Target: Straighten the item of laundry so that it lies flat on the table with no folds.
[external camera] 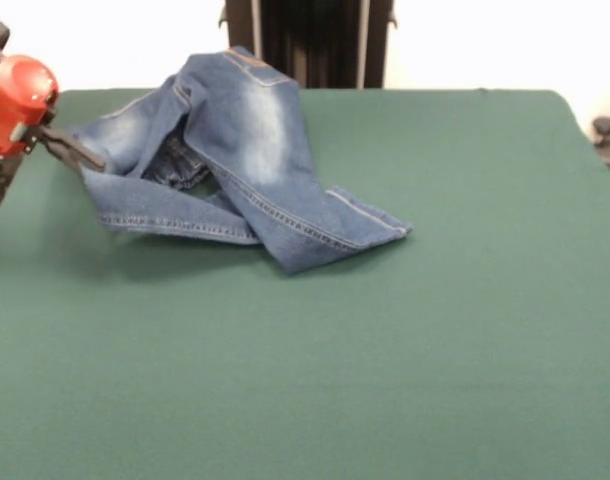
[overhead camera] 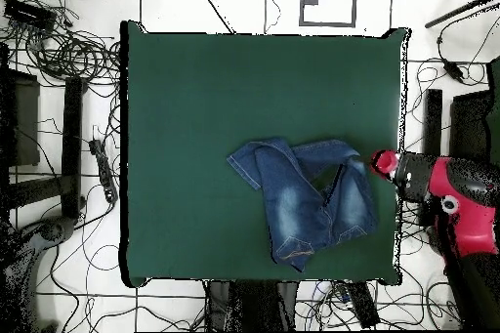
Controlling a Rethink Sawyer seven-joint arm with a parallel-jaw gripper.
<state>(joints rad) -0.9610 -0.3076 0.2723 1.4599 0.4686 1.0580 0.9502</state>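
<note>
A small pair of blue denim jeans with faded pale patches (external camera: 247,160) is lying crumpled toward the robot's side of the large rectangular table covered in dark green cloth (external camera: 405,340), close to one side edge. In the front view one leg is running out across the cloth toward the middle, while the other is doubling back underneath it, and the waistband end is standing up in a hump at the far edge. The red and black arm is reaching in from the table's side, and its gripper (external camera: 80,152) is sitting right at the outer edge of the denim. The dark fingers are appearing as one thin wedge against the fabric, so I cannot tell whether the jaws are pinching the cloth or merely resting beside it.

The garment is sitting so near the edge that a pull outward would probably be dragging it off the table rather than spreading it. If the hold is catching only one layer, the crossed legs are likely to be sliding together as a bundle, keeping the fold underneath. A weak hold may also be slipping off the stiff seam
</note>
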